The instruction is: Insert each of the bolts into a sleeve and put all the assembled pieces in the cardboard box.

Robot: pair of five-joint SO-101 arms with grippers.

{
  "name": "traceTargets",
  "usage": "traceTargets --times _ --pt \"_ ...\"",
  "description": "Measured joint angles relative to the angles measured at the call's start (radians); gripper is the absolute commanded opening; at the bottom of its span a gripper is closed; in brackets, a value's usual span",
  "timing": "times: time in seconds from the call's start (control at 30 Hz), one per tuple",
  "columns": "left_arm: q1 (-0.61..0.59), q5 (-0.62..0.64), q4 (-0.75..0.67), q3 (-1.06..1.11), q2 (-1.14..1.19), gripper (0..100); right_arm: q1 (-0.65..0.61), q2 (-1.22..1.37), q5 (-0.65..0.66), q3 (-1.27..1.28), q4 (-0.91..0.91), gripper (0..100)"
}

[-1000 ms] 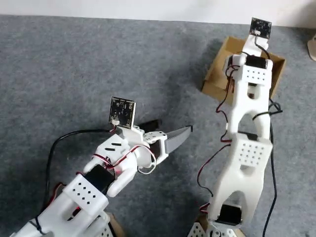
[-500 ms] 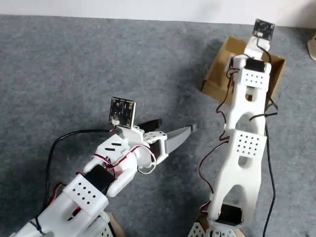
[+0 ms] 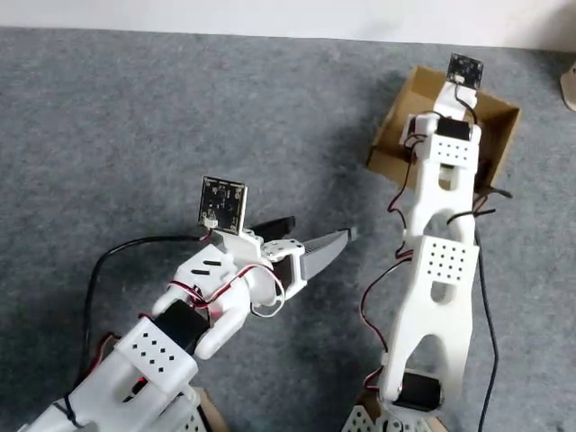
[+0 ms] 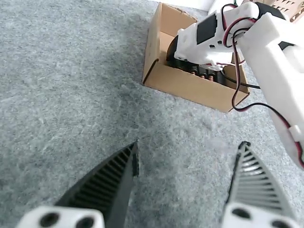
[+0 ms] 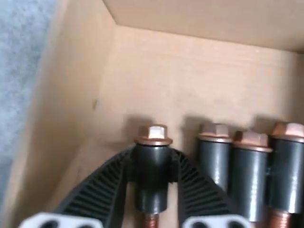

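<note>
Inside the brown cardboard box (image 5: 71, 95), near its side wall, your right gripper (image 5: 151, 160) is opening around a dark cylindrical sleeve (image 5: 151, 183) with a copper hex-head bolt (image 5: 153, 134) seated through it. Three finished pieces (image 5: 249, 166) sit in a row just beside it. Expect rigid, fairly heavy metal with a smooth skin. A mid-sleeve hold suits it, since a grip on the bolt head could let the sleeve slide. Your left gripper (image 4: 190, 145) hangs spread wide and empty over the grey carpeted table (image 4: 57, 95). Compared with a second ago, the right arm has dropped lower into the box, while the left has stayed put.
</note>
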Motion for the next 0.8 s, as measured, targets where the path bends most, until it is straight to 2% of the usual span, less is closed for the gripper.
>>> traceTargets --times 0.2,0.47,0.57,0.67,0.8 --pt "0.0 0.0 0.0 0.0 0.0 31 -0.003 -0.009 -0.003 -0.012 0.041 7.4" --pt "0.0 0.0 0.0 0.0 0.0 31 -0.002 -0.141 -0.003 -0.011 0.224 5.7" --pt "0.0 0.0 0.0 0.0 0.0 31 -0.002 -0.201 -0.003 -0.011 0.287 0.1" --pt "0.0 0.0 0.0 0.0 0.0 24 0.005 -0.249 0.023 -0.011 0.359 0.6" --pt "0.002 0.0 0.0 0.0 0.0 6 -0.002 -0.302 0.064 -0.011 0.439 0.6"
